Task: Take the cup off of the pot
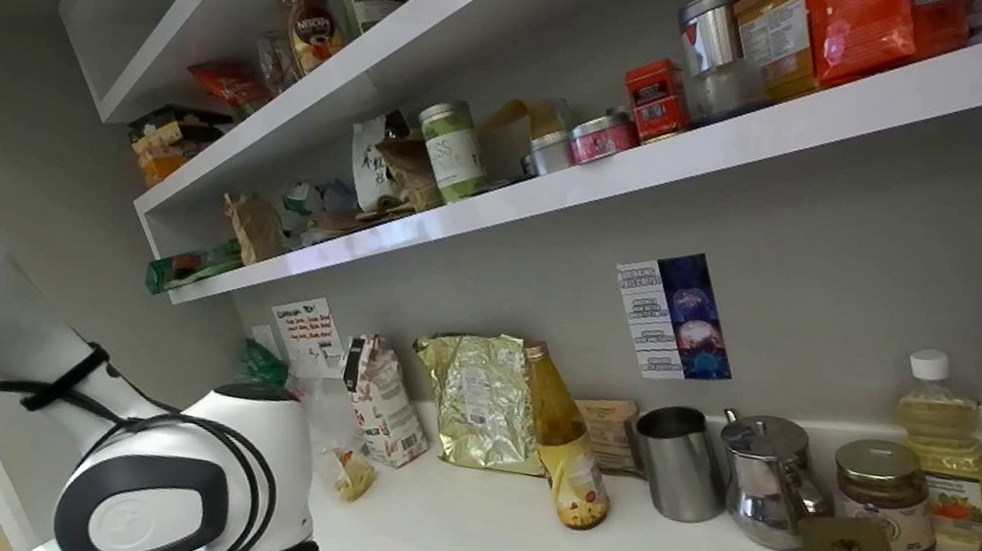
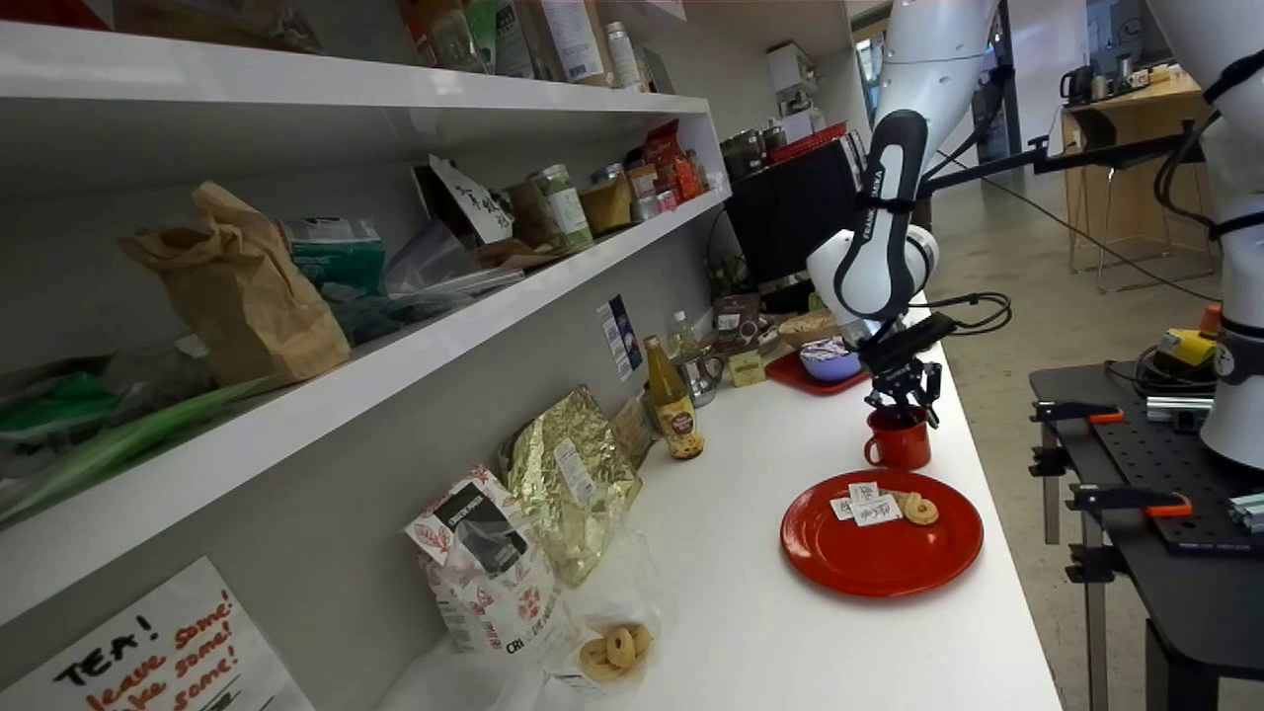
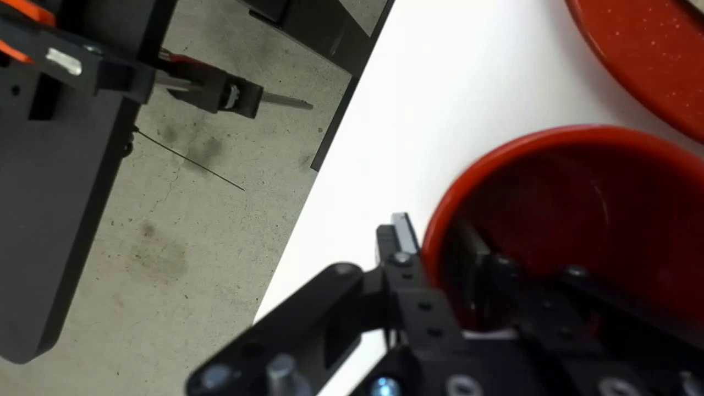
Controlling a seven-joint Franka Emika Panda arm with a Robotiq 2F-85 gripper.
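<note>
A red cup (image 2: 897,444) stands upright on the white table; it fills the right side of the wrist view (image 3: 583,203). My gripper (image 3: 440,236) straddles the cup's near wall, one finger inside the cup and the other outside beside the rim. A gap shows between the inner finger and the wall, so it looks partly open. The gripper also shows above the cup in an exterior view (image 2: 916,413). A shiny metal pot (image 1: 763,486) with a lid stands by the wall, with no cup on it. It is partly hidden in an exterior view (image 2: 699,380).
A red plate (image 2: 869,583) with crackers and paper packets lies close to the cup. A metal pitcher (image 1: 682,468), a yellow bottle (image 2: 674,400), bags and a jar (image 1: 888,496) line the wall. A shelf (image 2: 513,296) overhangs the table. A purple bowl (image 2: 831,363) sits farther back.
</note>
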